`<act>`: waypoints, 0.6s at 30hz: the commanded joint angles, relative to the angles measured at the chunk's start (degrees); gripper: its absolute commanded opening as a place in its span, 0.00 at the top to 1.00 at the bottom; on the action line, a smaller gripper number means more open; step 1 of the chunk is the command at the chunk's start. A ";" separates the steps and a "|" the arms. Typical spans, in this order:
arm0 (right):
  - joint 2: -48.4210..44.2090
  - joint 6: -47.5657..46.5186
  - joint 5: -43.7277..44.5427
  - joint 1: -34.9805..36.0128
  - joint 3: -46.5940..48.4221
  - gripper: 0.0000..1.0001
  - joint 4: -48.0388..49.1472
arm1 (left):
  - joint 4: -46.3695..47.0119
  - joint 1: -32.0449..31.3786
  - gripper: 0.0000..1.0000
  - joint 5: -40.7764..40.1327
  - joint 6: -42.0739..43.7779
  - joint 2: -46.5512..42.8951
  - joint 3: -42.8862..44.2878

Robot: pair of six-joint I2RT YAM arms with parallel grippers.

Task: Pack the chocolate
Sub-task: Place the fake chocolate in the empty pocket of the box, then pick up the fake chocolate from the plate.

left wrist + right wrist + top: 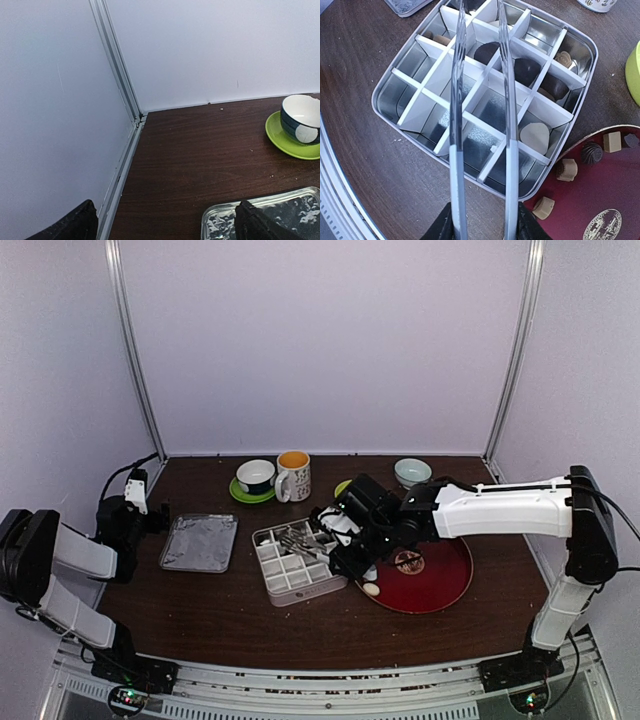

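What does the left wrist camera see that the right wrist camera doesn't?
Only the left wrist camera: a blue and white bowl on a green saucer, the wall corner, and the open, empty left gripper.
Only the right wrist camera: the right gripper holding metal tongs over a divided tin, chocolates in some compartments, and more on a red plate.
Both: the brown table, and probably the silvery tray, just a corner in the right wrist view.
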 commanded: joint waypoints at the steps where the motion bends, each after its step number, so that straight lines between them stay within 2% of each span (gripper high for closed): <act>1: -1.62 -0.21 2.19 0.25 1.83 0.64 1.84 | 2.26 0.41 0.02 0.46 -0.48 0.33 1.40; 11: -11.72 1.95 8.56 -2.27 -5.55 0.64 3.68 | 2.31 0.40 0.02 0.46 -0.48 0.33 1.40; 18: -19.83 4.49 7.36 -3.73 -9.68 0.64 -7.41 | 2.30 0.37 0.02 0.42 -0.51 0.33 1.41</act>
